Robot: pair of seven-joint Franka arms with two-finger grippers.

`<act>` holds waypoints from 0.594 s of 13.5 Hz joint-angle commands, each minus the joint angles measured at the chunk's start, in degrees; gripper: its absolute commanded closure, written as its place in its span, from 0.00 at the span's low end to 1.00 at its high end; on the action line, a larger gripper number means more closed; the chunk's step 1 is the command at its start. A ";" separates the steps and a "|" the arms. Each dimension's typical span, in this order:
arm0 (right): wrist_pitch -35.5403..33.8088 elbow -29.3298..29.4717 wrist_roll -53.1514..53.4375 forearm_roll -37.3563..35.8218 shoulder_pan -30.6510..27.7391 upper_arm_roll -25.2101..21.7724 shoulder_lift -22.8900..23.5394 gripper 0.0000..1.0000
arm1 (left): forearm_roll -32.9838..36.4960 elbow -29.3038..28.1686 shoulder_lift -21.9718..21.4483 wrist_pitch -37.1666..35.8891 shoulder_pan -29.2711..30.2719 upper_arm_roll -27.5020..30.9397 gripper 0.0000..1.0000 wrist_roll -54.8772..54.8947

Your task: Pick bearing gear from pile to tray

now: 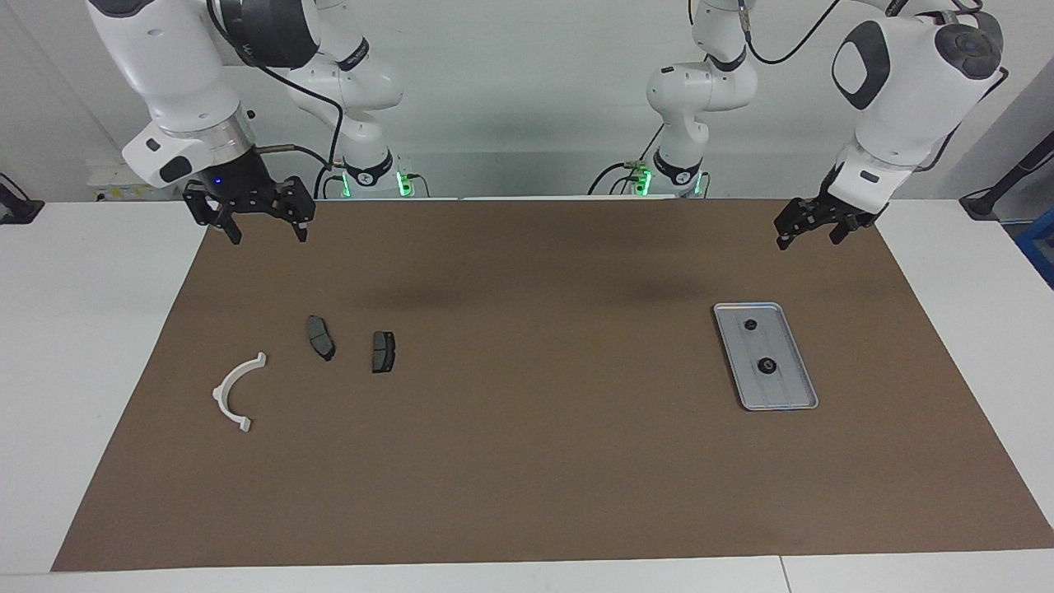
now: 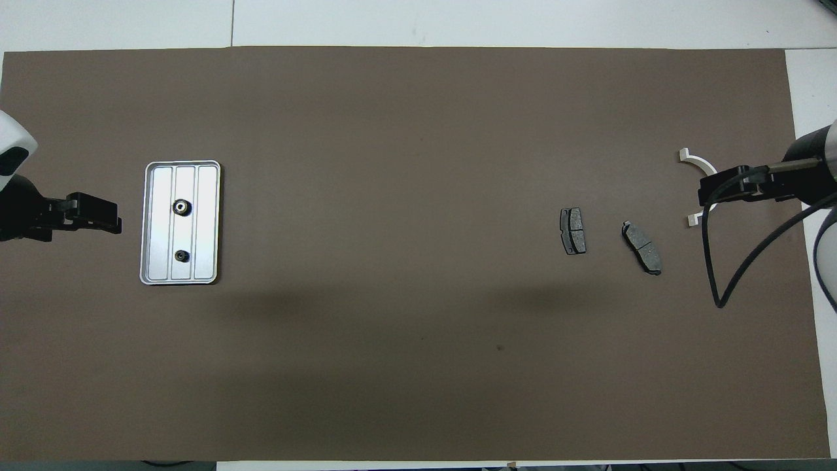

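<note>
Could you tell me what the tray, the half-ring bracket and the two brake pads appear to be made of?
The tray looks like metal, probably aluminium: silver-grey, a soft sheen, pressed ribs and a low rim. The half-ring bracket seems plastic: plain matte white, uniformly thick, though painted metal cannot be ruled out. The two brake pads look like dull grey friction material on dark backing plates, with no shine.

high facing camera, steep overhead camera, shared table (image 1: pixel 527 494)

A: What colours are showing on the mat (image 1: pixel 527 461)?
B: Mat's showing brown. Tray (image 1: pixel 782 395) is gleaming silver with ribs, holding two black round parts (image 1: pixel 767 366). Pads (image 1: pixel 383 352) are looking dark grey, bracket (image 1: pixel 226 394) white.
</note>
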 commanded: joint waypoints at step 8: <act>0.82 -0.13 -1.13 0.27 0.06 -0.08 -0.58 0.00 | -0.52 8.23 3.83 -4.35 -0.26 -0.15 0.00 1.00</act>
